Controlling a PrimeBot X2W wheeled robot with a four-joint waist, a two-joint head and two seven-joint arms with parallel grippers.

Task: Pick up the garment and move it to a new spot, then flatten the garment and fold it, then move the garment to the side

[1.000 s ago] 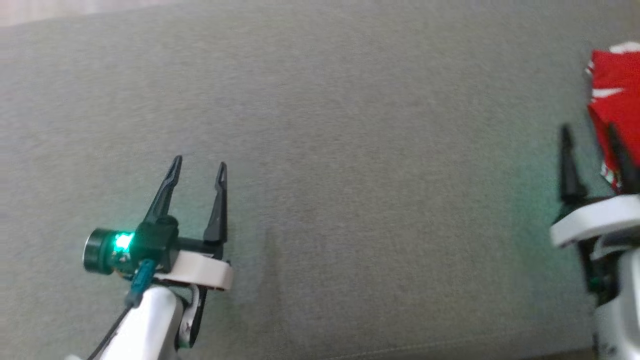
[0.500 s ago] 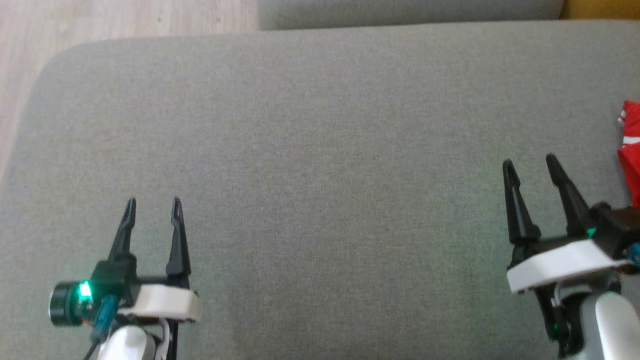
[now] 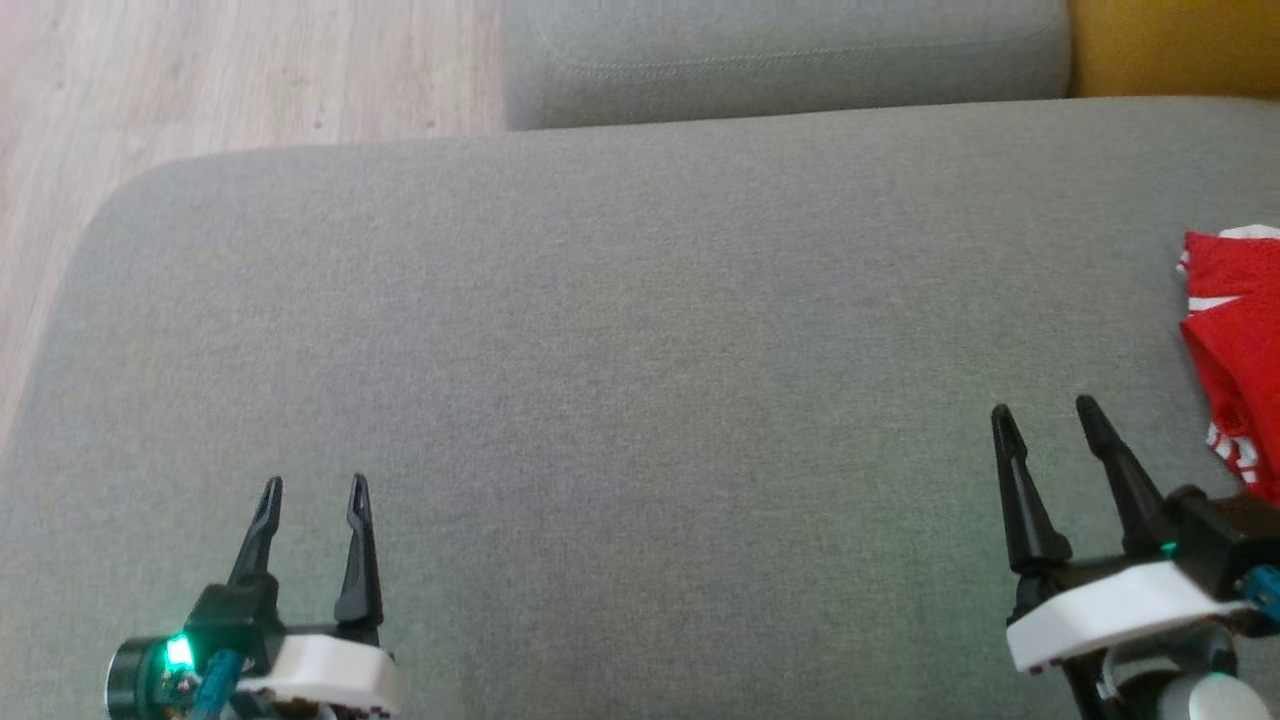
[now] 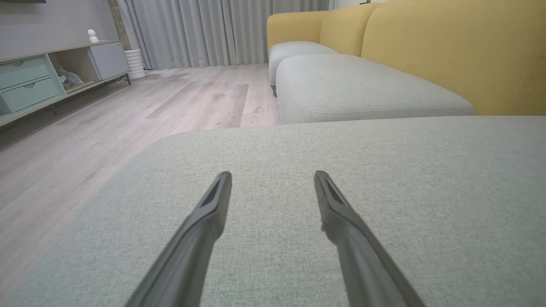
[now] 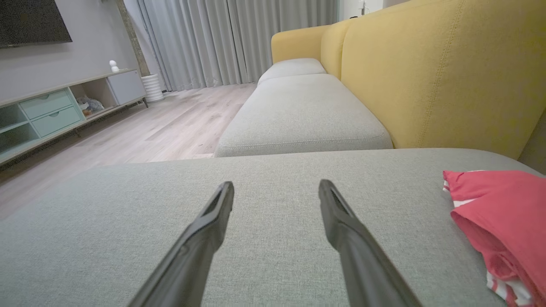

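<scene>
A red garment (image 3: 1236, 350) with white stripes lies folded at the right edge of the grey sofa cushion (image 3: 640, 400); the right wrist view has the garment (image 5: 499, 221) at its right side. My right gripper (image 3: 1045, 415) hovers open over the cushion, a little left of the garment and not touching it. In the right wrist view my right gripper (image 5: 276, 185) has nothing between its fingers. My left gripper (image 3: 315, 485) is open at the lower left, far from the garment, and in the left wrist view my left gripper (image 4: 273, 175) is empty above bare cushion.
A second grey cushion (image 3: 780, 55) lies beyond the near one, with the yellow sofa back (image 5: 435, 76) to the right. Wooden floor (image 3: 200, 90) lies past the cushion's left edge. A low cabinet (image 4: 47, 76) and curtains (image 4: 213, 30) stand across the room.
The head camera has tilted, so the whole picture has shifted: both grippers now show lower in it, and the floor and far cushion have come into view. Both grippers stay open.
</scene>
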